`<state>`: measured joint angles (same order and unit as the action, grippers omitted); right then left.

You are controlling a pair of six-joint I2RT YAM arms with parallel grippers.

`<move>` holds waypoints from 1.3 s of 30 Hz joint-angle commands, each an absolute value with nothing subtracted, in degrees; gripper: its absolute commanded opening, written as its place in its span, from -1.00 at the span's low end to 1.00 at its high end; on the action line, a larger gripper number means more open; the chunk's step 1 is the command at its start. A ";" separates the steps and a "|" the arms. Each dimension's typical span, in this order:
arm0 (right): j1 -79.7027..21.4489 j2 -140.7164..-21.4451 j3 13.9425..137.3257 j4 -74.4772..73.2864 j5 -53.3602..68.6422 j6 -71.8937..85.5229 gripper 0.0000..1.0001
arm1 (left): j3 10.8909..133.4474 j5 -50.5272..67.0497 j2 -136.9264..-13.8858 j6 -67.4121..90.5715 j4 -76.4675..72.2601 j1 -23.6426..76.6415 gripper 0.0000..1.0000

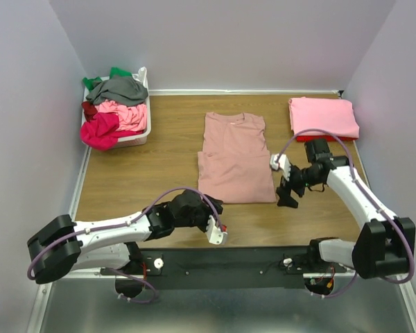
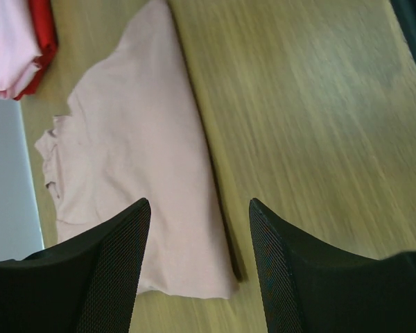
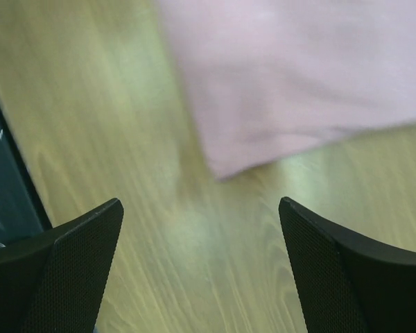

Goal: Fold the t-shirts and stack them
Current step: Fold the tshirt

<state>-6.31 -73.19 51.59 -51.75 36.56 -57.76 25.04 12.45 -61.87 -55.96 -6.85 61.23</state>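
1. The tee [image 1: 234, 158] is laid flat at the middle of the table [image 1: 145, 180], with its neck to the far side. The sleeves appear to be tucked in.
2. A folded stack [image 1: 324, 118], pink over red, is placed at the far right corner. Unfolded tees are heaped in the basket [image 1: 137, 139] at the far left.
3. The left gripper [image 2: 200, 205] is held with its jaws spread and nothing between them, above the near-left corner of the tee.
4. The right gripper [image 3: 201, 205] is spread wide and empty, just beside the near-right corner.
5. The cloth is judged to be light, soft and limp. Sagging is to be expected wherever it is not supported, and folded layers may slide over one another. No fragility is to be feared.
6. Hold is best taken at the two near hem corners. Every layer should be pinched together, with one finger slid under the edge along the wood.
7. Both corners should be raised evenly, so that the fold is kept square.
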 commanded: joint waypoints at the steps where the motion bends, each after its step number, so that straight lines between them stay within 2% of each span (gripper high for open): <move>1: -8.51 -68.39 41.08 -49.78 45.00 -76.39 1.00 | 23.91 8.98 -63.19 -59.85 -7.38 61.96 0.33; 6: -11.60 -68.46 37.27 -33.51 39.66 -69.01 0.99 | 20.57 5.28 -65.56 -61.08 -12.12 61.61 0.30; 14: -16.08 -71.28 35.51 -23.30 32.45 -63.90 0.97 | 21.62 5.54 -71.54 -61.52 -16.26 53.62 0.20; 19: -17.22 -72.77 34.81 -21.97 31.12 -63.98 0.95 | 24.96 6.24 -76.98 -61.96 -14.68 51.16 0.12; 29: -18.28 -73.47 30.94 -20.13 27.96 -66.36 0.92 | 24.43 7.12 -78.66 -60.73 -15.29 49.75 0.01; 33: -19.42 -75.23 31.37 -18.29 25.24 -65.31 0.84 | 24.78 7.38 -79.80 -60.56 -15.38 49.57 -0.04; 35: -20.12 -76.54 31.73 -16.62 24.09 -63.73 0.72 | 25.31 7.30 -81.21 -60.29 -15.38 49.57 -0.06; 39: -21.00 -79.09 32.96 -14.68 19.35 -60.30 0.36 | 26.80 6.07 -83.32 -60.03 -15.47 49.40 -0.21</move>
